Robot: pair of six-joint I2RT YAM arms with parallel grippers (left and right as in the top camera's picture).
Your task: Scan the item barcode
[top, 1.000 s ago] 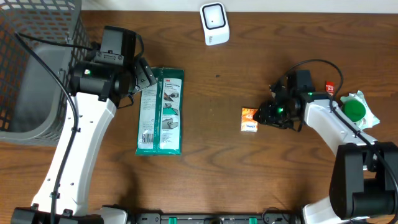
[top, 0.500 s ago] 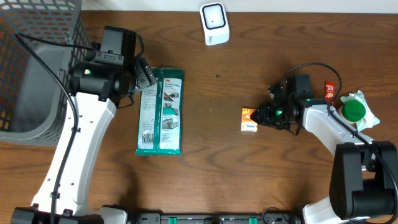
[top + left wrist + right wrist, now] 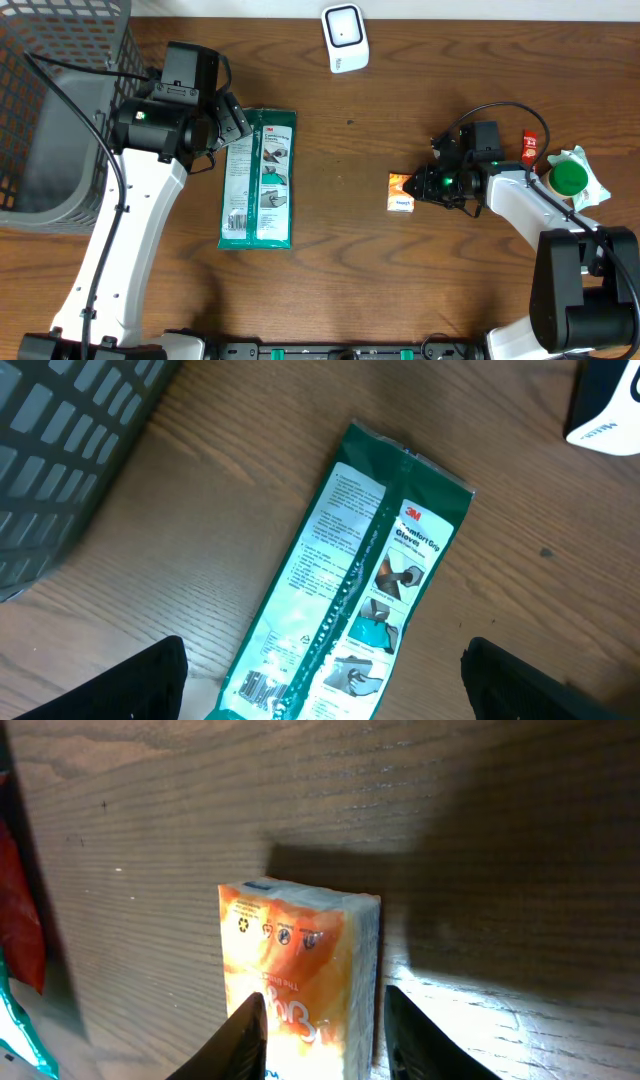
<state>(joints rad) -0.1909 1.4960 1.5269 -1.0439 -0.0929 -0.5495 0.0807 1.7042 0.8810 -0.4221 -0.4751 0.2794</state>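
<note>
Nearest the work, the right pincer (image 3: 330, 1042) stands spread round one end of a small orange packet (image 3: 300, 970), which lies flat on the wooden surface (image 3: 500, 840). One finger (image 3: 245, 1030) looks to touch the packet's side. The other sits just beside the opposite edge with a sliver of shadow between, so nothing is pinched yet. The step in hand appears to be the pick-up. It should go best if both fingers meet the narrow sides squarely and press only lightly, since the packet looks soft enough to buckle or slide. No barcode shows on the upper face, so it is probably underneath or on an edge. Once lifted, the packet would need turning until that face looks at the reader. Further left, the left pincer (image 3: 225, 125) hangs spread wide and empty over the top end of a green 3M glove pack (image 3: 258, 180), touching nothing. At the far edge stands the white scanner (image 3: 345, 38), well apart from the packet, so the carry should be steady and the printed face held flat before its window. A wire basket (image 3: 60, 100) fills the far left corner.
</note>
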